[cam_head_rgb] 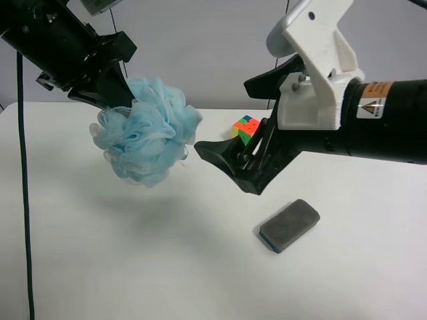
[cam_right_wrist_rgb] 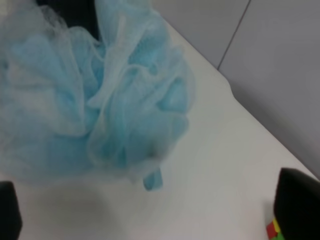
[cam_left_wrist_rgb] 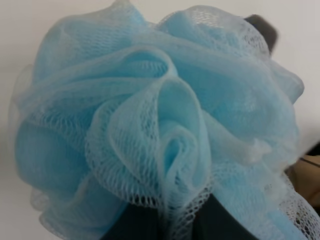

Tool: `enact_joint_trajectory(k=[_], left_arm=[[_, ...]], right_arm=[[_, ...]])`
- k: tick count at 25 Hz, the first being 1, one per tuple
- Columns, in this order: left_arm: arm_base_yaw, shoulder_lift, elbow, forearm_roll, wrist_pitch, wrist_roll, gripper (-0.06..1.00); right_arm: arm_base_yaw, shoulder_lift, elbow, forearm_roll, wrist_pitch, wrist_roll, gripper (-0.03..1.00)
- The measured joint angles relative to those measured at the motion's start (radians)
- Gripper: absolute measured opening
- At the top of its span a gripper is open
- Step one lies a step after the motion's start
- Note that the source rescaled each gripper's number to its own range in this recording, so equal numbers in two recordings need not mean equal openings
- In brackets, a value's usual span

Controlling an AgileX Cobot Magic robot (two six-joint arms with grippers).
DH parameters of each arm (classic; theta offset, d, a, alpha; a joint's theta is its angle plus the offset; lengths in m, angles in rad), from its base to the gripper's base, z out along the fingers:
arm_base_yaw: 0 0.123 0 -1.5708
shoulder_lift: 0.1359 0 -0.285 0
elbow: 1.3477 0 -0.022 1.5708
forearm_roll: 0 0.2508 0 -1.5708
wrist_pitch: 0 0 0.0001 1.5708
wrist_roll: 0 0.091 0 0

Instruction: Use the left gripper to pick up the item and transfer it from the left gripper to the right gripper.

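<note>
The item, a fluffy light-blue mesh pouf point(cam_head_rgb: 147, 130), hangs in the air above the white table point(cam_head_rgb: 100, 267). My all-black left gripper point(cam_head_rgb: 123, 100) is shut on its top edge, with the fingertips buried in the mesh. In the left wrist view the pouf point(cam_left_wrist_rgb: 160, 125) fills the frame and dark fingers point(cam_left_wrist_rgb: 135, 225) show beneath it. My right gripper point(cam_head_rgb: 223, 117), with the white housing, stands open just right of the pouf, apart from it. The right wrist view shows the pouf point(cam_right_wrist_rgb: 95, 95) ahead, its ribbon point(cam_right_wrist_rgb: 152, 179) dangling, between the wide-apart fingers point(cam_right_wrist_rgb: 297, 200).
A small multicoloured cube point(cam_head_rgb: 245, 128) sits on the table behind the right gripper's fingers, and its corner point(cam_right_wrist_rgb: 272, 230) shows in the right wrist view. A dark-grey pad point(cam_head_rgb: 289, 225) lies below the right arm. A black cable point(cam_head_rgb: 25, 200) hangs at the far left.
</note>
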Motion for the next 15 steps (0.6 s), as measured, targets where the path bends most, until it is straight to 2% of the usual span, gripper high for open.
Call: enact_joint_trajectory(k=[6, 12, 15], left_arm=[[0.000, 0.000, 0.000, -0.145, 0.011, 0.076, 0.00], [0.000, 0.000, 0.000, -0.182, 0.015, 0.093, 0.00], [0.000, 0.000, 0.000, -0.190, 0.021, 0.094, 0.00]], right_arm=[[0.000, 0.093, -0.078, 0.000, -0.005, -0.001, 1.00], [0.009, 0.172, -0.124, 0.000, -0.005, -0.001, 0.99], [0.029, 0.192, -0.131, 0.000, -0.013, -0.001, 0.91]])
